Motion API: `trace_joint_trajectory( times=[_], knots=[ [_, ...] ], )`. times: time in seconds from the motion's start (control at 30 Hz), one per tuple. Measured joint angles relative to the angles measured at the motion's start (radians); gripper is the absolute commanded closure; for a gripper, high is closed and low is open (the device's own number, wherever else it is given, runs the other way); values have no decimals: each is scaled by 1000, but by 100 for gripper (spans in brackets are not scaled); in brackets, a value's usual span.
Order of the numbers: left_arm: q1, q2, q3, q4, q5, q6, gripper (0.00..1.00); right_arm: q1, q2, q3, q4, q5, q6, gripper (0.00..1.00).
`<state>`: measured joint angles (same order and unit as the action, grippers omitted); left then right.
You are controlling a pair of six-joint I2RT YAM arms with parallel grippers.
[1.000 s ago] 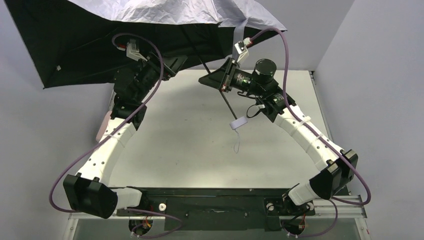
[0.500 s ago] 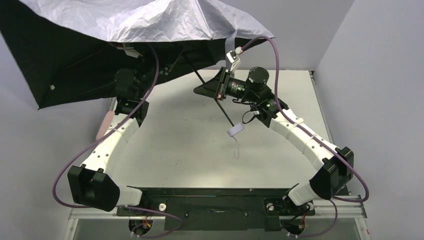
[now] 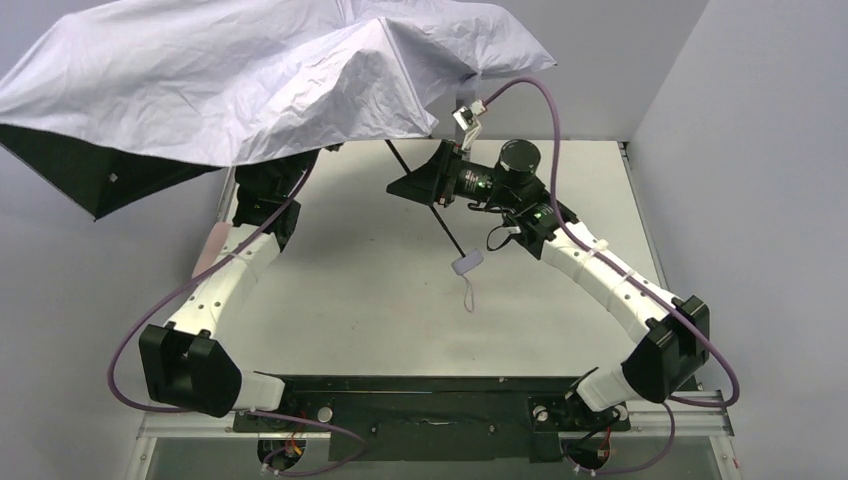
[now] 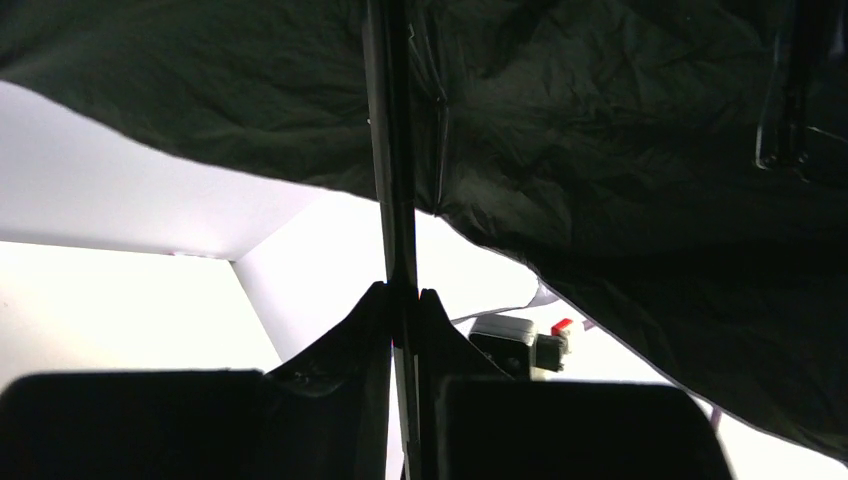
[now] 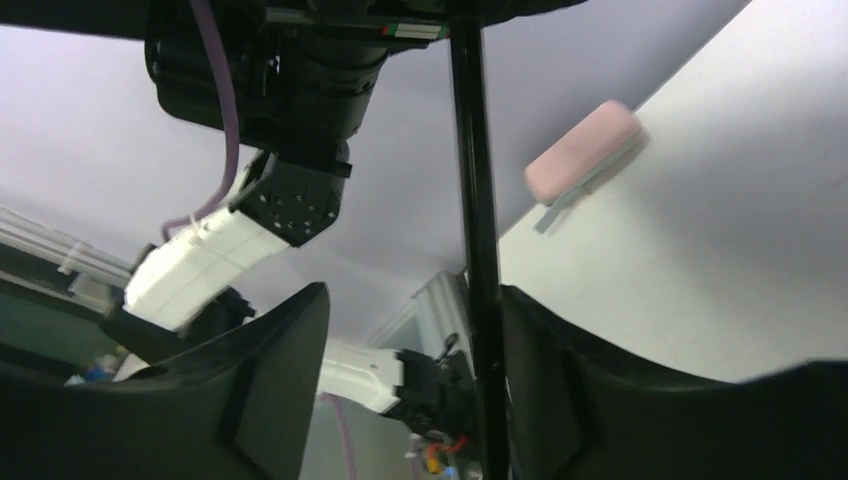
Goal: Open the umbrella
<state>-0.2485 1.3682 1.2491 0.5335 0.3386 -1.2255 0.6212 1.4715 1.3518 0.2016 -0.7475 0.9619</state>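
The umbrella (image 3: pixel 250 80) is spread open over the back left, lilac-white side up, with its black inner side (image 4: pixel 620 150) overhead in the left wrist view. Its thin black shaft (image 3: pixel 448 235) slants down to the small lilac handle (image 3: pixel 467 263), from which a strap hangs. My left gripper (image 4: pixel 403 296) is shut on the shaft (image 4: pixel 392 180); in the top view the canopy hides it. My right gripper (image 3: pixel 415 185) stands open around the shaft (image 5: pixel 478 230), which lies against the right finger (image 5: pixel 560 380) with a wide gap to the left one.
A pale pink capsule case (image 5: pixel 583 150) lies on the white table (image 3: pixel 380 300) near the left edge, partly behind my left arm (image 3: pixel 225 275). Grey walls close in the back and right. The canopy overhangs the table's back left corner.
My left gripper has shut on the shaft and my right gripper has opened off it. The canopy has tipped forward and down, now covering the left gripper and showing more lilac fabric.
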Motion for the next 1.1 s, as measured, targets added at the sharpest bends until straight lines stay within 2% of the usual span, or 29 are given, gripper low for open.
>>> trace_joint_trajectory(
  times=[0.07,0.27,0.47,0.57,0.73,0.87,1.1],
  knots=[
    [2,2,0,-2,14,7,100,-14,-21,-10,-20,-8,-40,30],
    [-5,16,1,-18,39,19,100,-120,-178,-83,-180,34,-237,29],
    [-25,18,4,-202,-12,103,100,-156,-354,-161,-376,169,-512,31],
    [-54,18,30,-378,-91,193,100,-163,-409,-190,-440,233,-601,32],
    [-142,18,63,-580,-225,372,100,-188,-453,-215,-509,317,-706,33],
    [-232,18,118,-726,-402,540,100,-193,-476,-240,-562,369,-786,34],
    [-328,19,195,-846,-689,713,100,-196,-516,-282,-618,426,-866,33]
  ],
)
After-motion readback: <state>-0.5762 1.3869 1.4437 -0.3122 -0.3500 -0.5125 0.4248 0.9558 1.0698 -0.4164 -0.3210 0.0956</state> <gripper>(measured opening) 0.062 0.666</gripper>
